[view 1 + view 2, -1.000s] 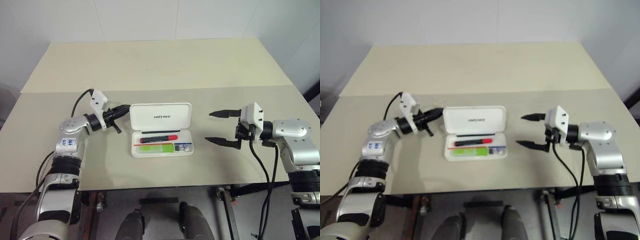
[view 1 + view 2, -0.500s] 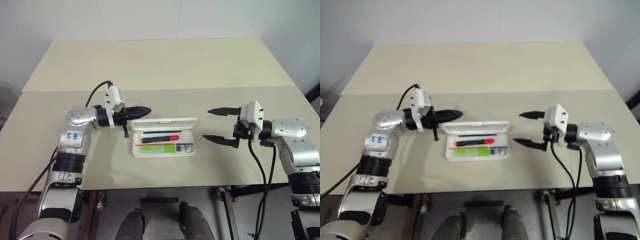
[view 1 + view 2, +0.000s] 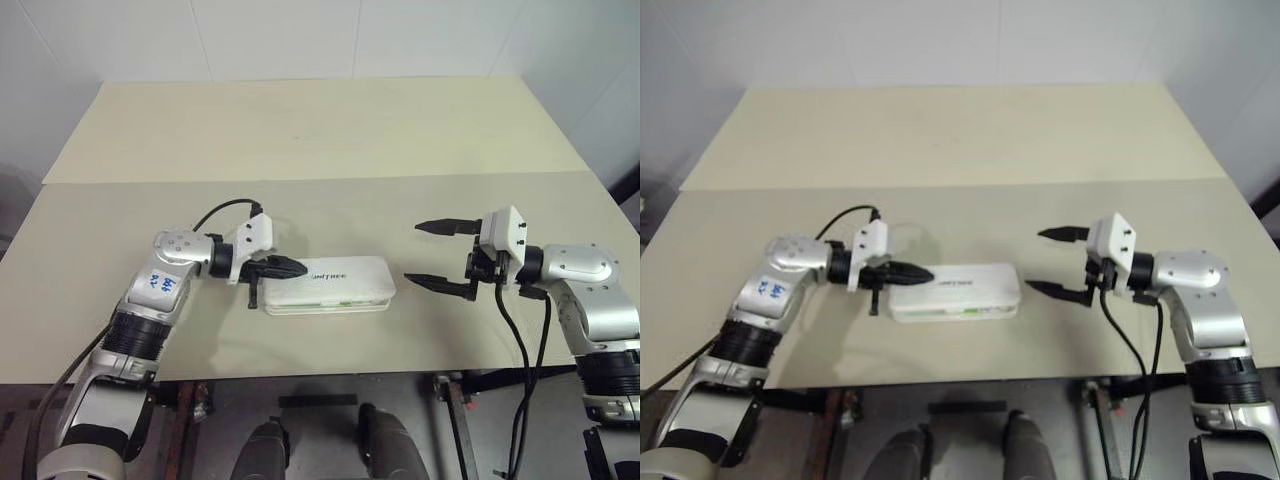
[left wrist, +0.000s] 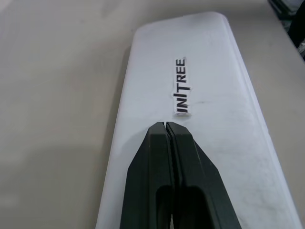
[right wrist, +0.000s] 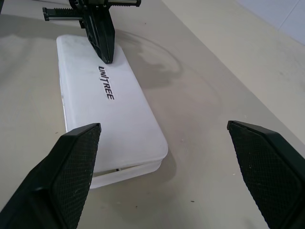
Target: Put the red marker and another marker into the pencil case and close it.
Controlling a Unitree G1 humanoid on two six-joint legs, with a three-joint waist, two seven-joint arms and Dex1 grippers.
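The pencil case (image 3: pixel 328 285) lay on the table (image 3: pixel 300 140) with its lid down, a green sliver visible at its front seam, the closed left gripper (image 3: pixel 294 268) pressing the lid and the right gripper (image 3: pixel 438 254) open beside it; final latching apparently remained.

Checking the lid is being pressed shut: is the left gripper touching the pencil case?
Touching. In the right wrist view the shut left gripper has its tip planted on the pencil case lid.

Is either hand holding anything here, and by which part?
Nothing is held. The shut left hand presses its tip on the pencil case lid; the right hand is open.
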